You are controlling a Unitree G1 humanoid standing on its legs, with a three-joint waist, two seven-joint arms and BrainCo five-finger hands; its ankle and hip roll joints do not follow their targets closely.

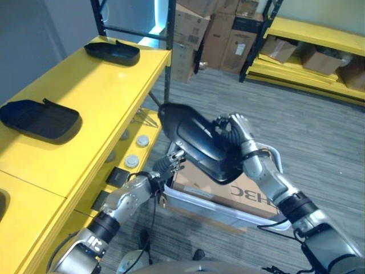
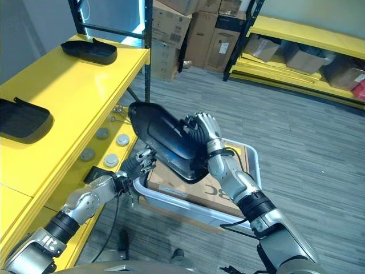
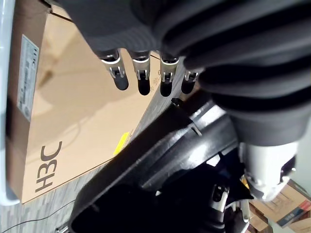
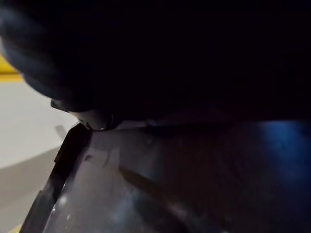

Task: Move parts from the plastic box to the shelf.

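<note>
Black plastic part (image 1: 197,142) is clenched in the right hand (image 1: 236,137) above the plastic box (image 2: 251,165), clear for carrying to the yellow shelf (image 1: 85,103), while the left hand (image 1: 168,165) hangs beneath with fingers (image 3: 141,80) released.

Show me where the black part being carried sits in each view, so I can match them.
Left eye view: centre, black part above the plastic box, right hand on it.
Right eye view: centre, slightly left.
Left wrist view: dark underside across the lower half.
Right wrist view: glossy surface close up.
Shared landmark: cardboard box, also.
</note>
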